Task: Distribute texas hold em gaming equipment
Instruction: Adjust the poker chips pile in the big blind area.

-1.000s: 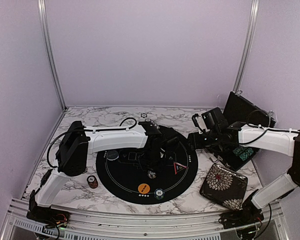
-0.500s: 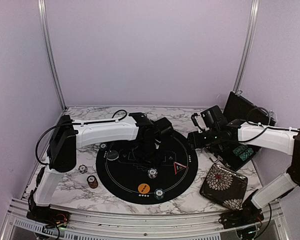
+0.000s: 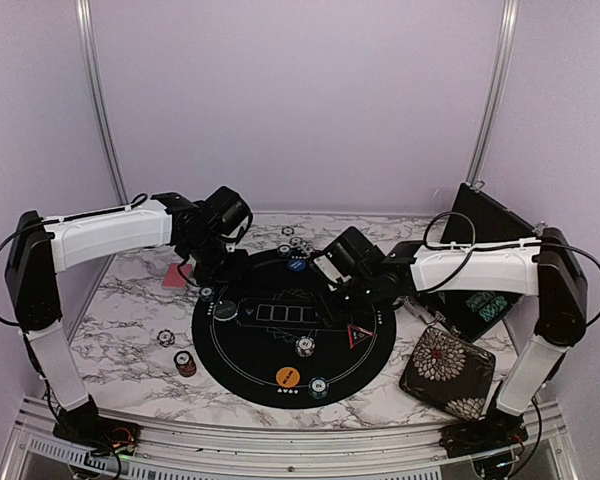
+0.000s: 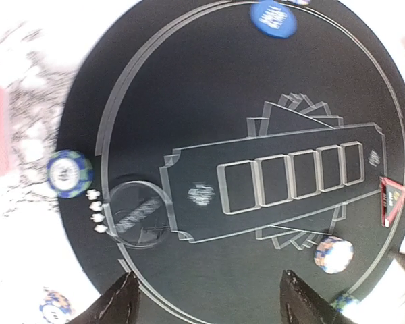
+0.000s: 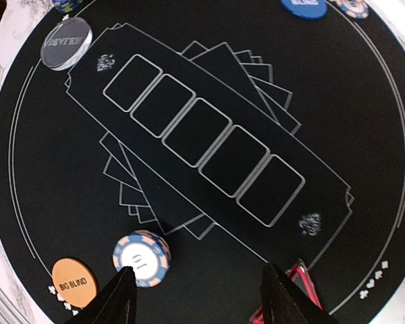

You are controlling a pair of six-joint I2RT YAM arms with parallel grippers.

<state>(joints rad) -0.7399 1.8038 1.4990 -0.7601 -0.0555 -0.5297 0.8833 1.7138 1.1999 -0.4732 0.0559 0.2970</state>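
Hovering over the mat [image 5: 364, 135], left gripper [image 4: 206, 304] and right gripper [image 5: 196, 297] gape empty; chip stack [image 5: 142, 258] on it — rigid, light, topple-prone — likely wants a low rim pinch.

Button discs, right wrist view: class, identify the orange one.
The BIG BLIND disc, at the edge of the mat beside the chip stack. The dealer disc is grey-black, and the blue disc lies at the top of the view.
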